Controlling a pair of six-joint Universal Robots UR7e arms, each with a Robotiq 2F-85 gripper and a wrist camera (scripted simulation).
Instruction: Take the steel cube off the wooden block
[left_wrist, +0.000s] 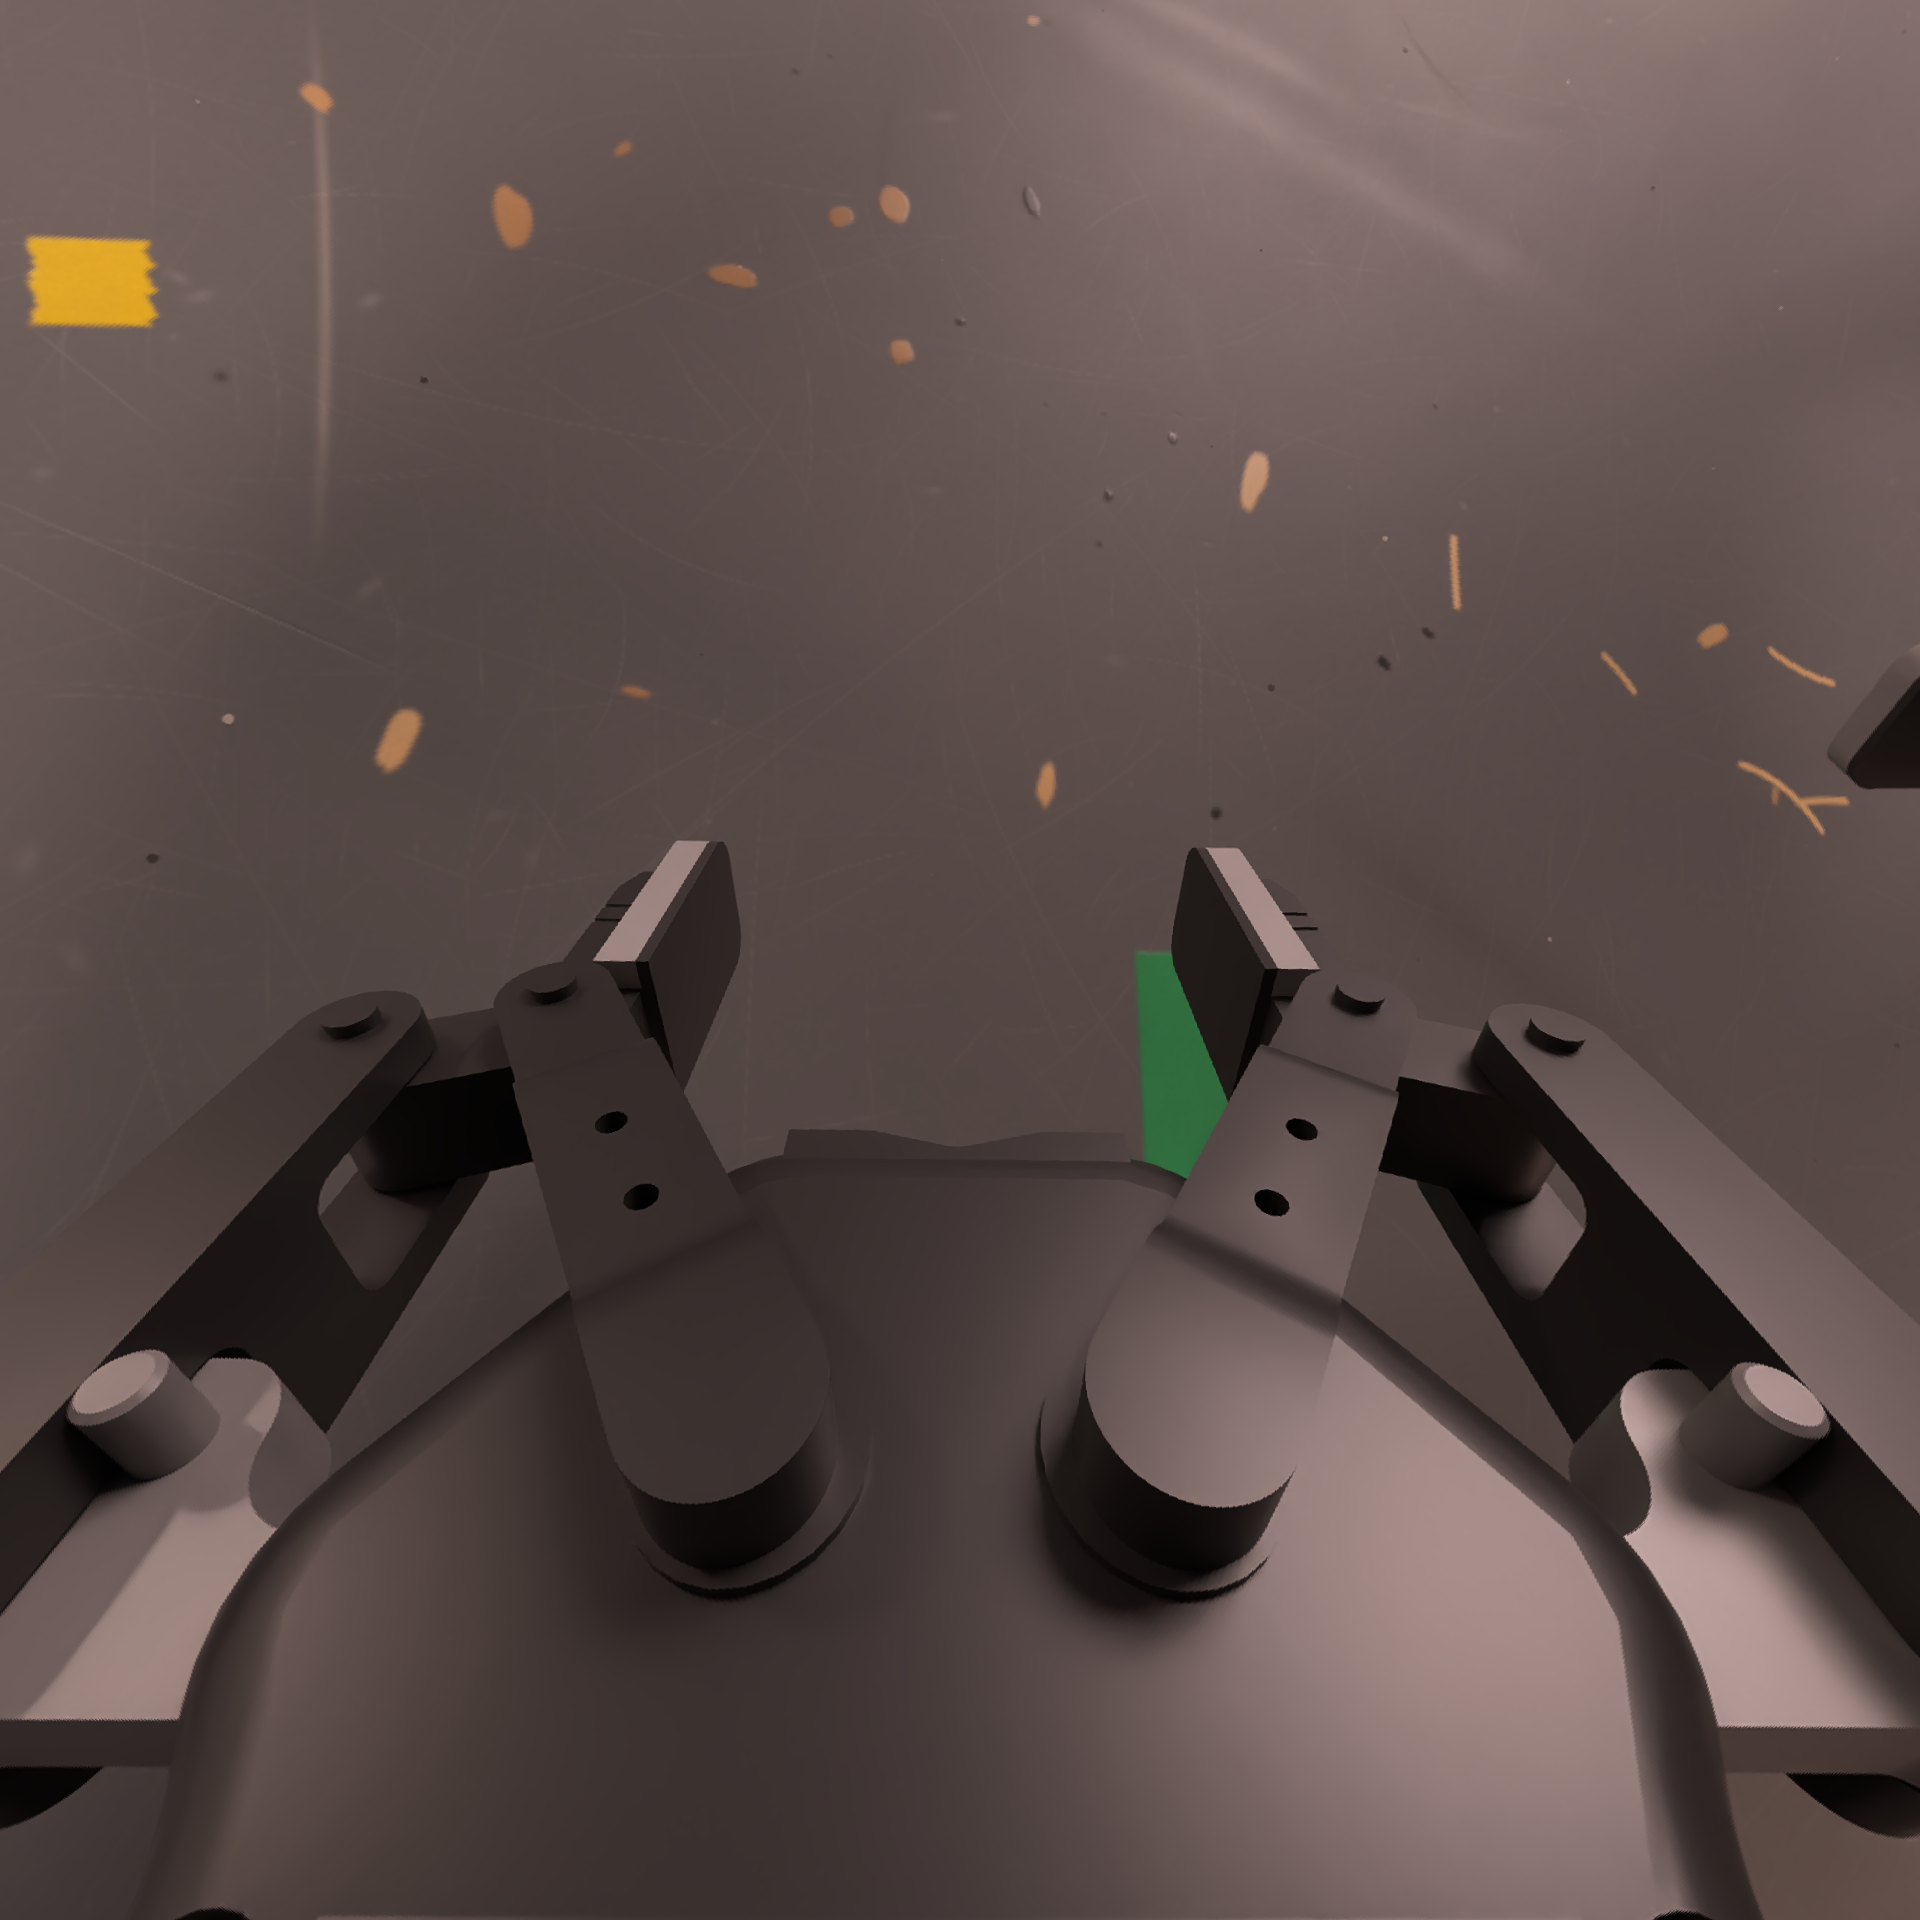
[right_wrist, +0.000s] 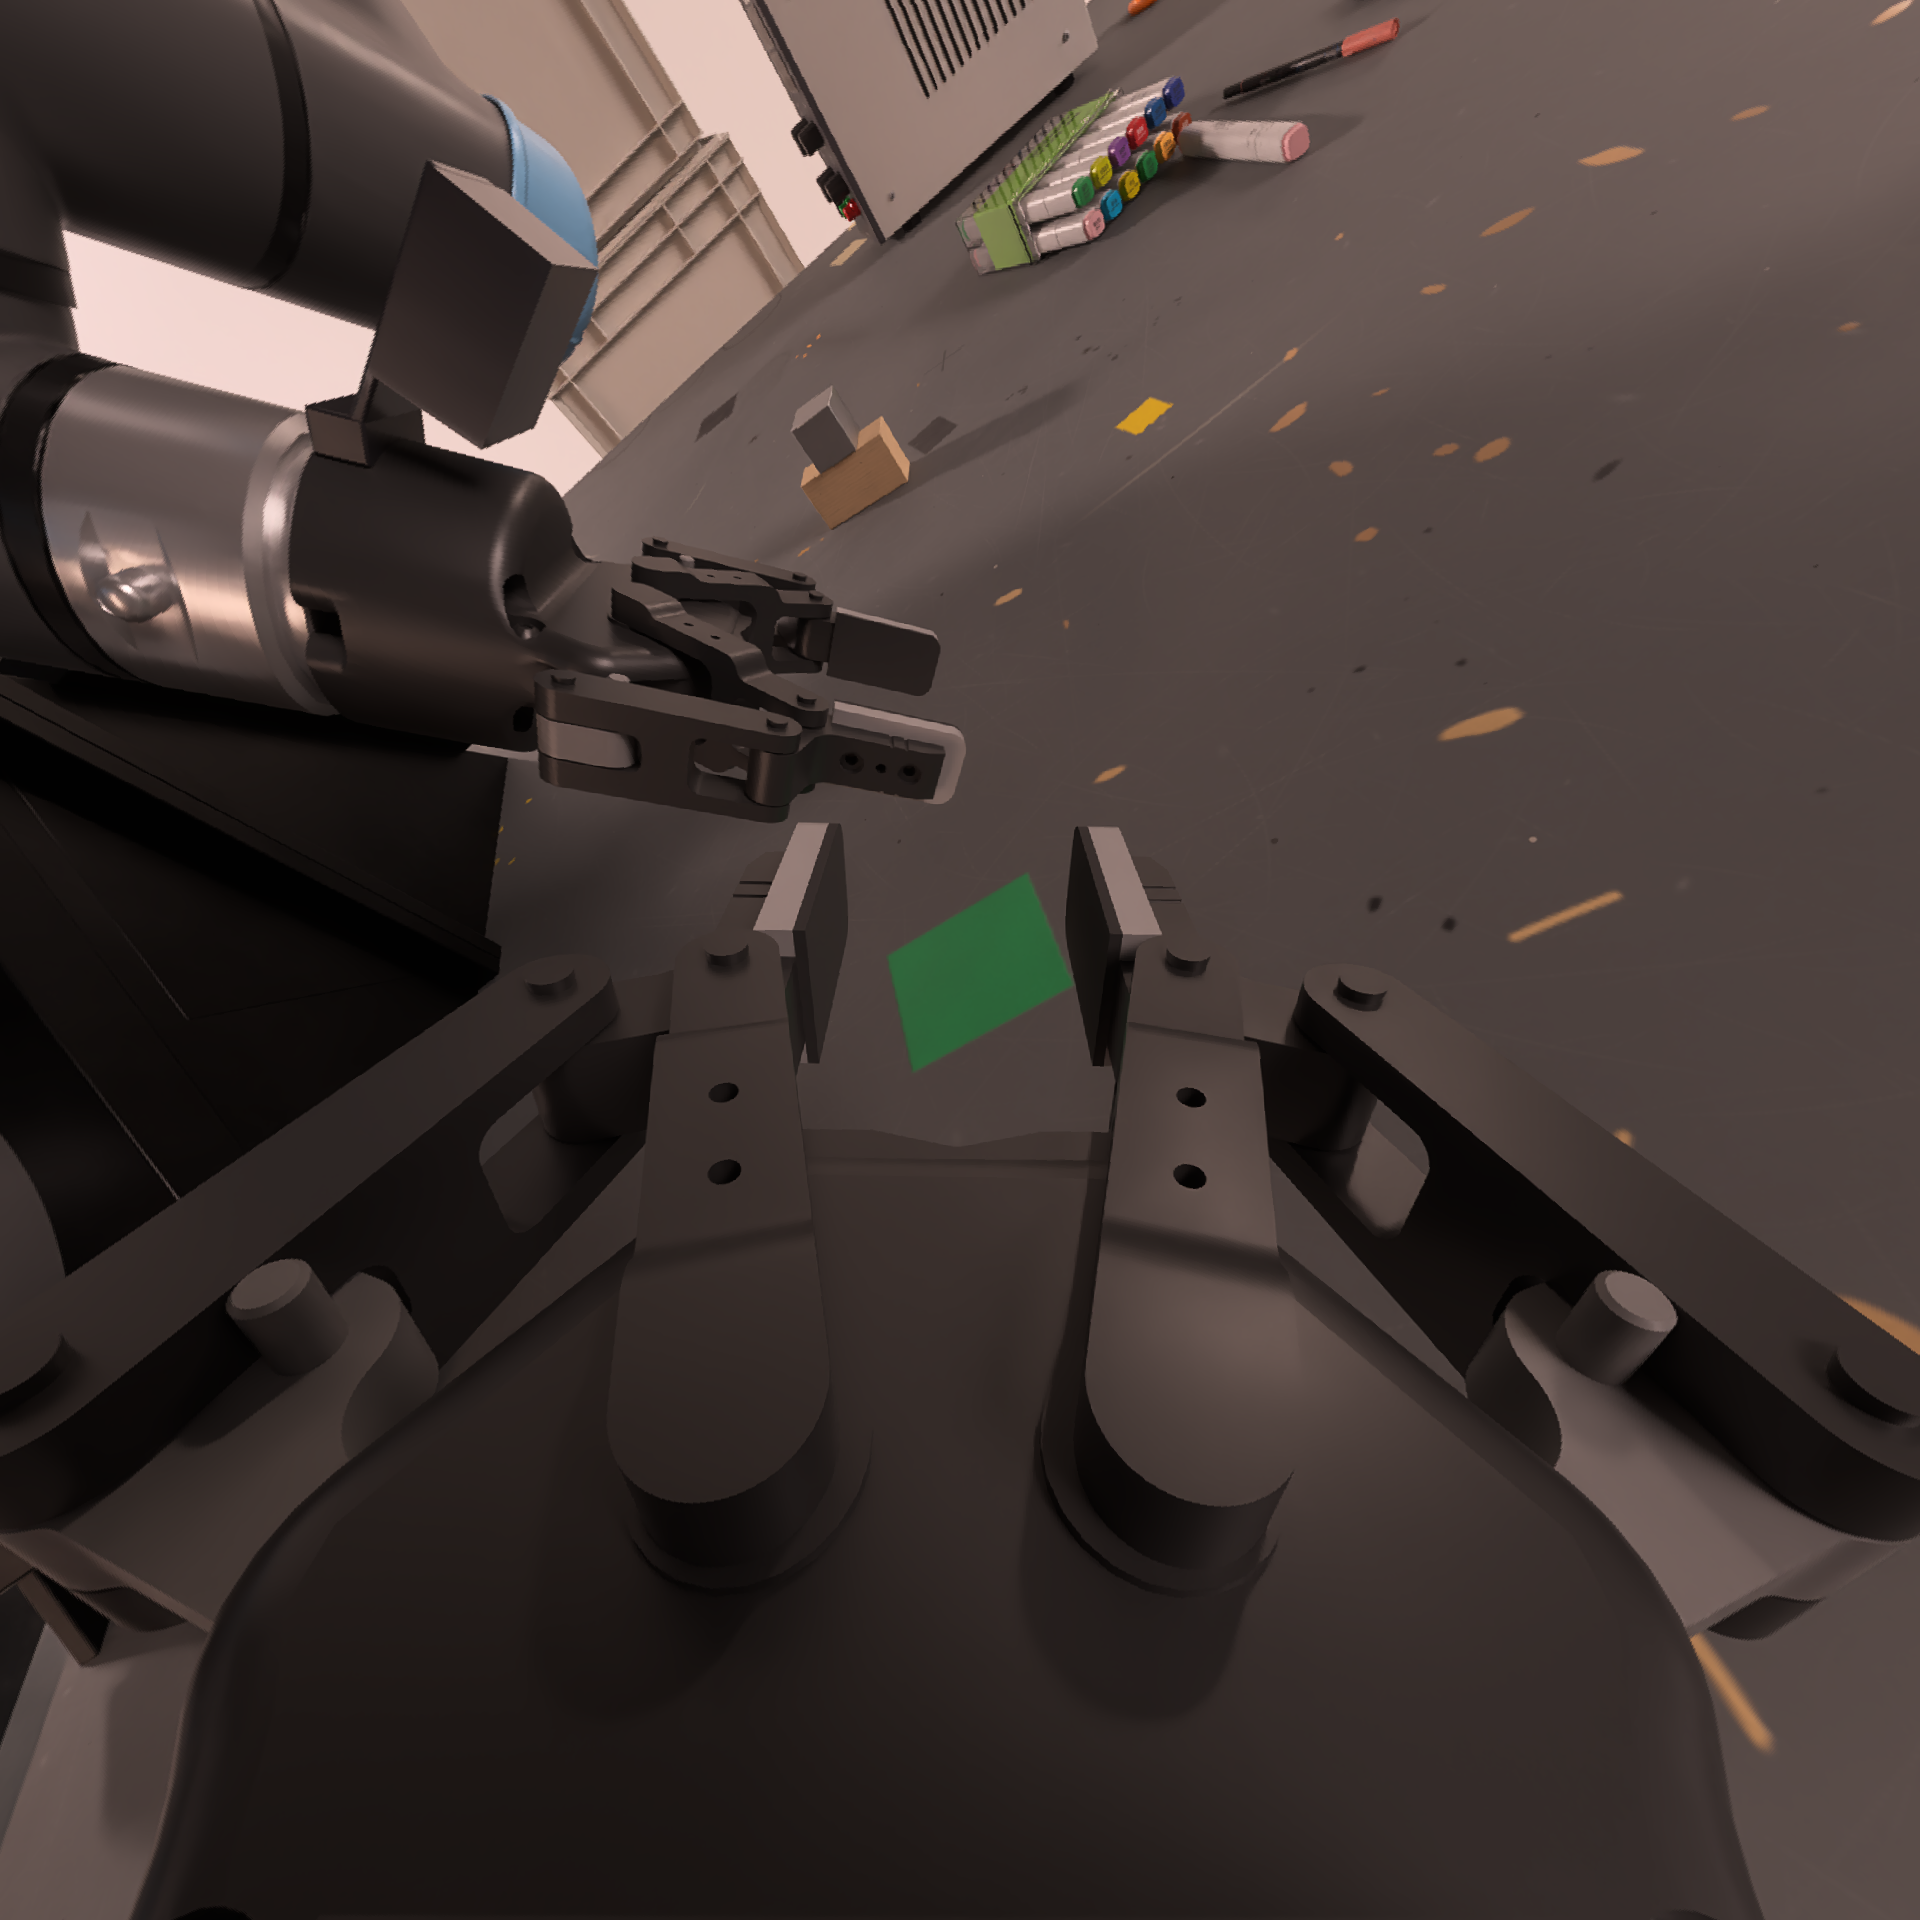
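The steel cube (right_wrist: 824, 427) (likely dense, rigid, slick) sits on the far wooden block (right_wrist: 858, 473); grip its opposite side faces firmly, both tools (left_wrist: 956, 914) (right_wrist: 956, 925) standing apart, empty.

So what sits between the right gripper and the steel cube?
In the right wrist view, the green patch lies just ahead of the right gripper; beyond it, the left gripper crosses the path, then bare table up to the steel cube.

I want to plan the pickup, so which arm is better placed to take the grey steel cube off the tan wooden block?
Probably left: the left gripper, open, sits nearer the grey steel cube on the tan wooden block. The right gripper, also open, hangs farther back over a flat green square patch.
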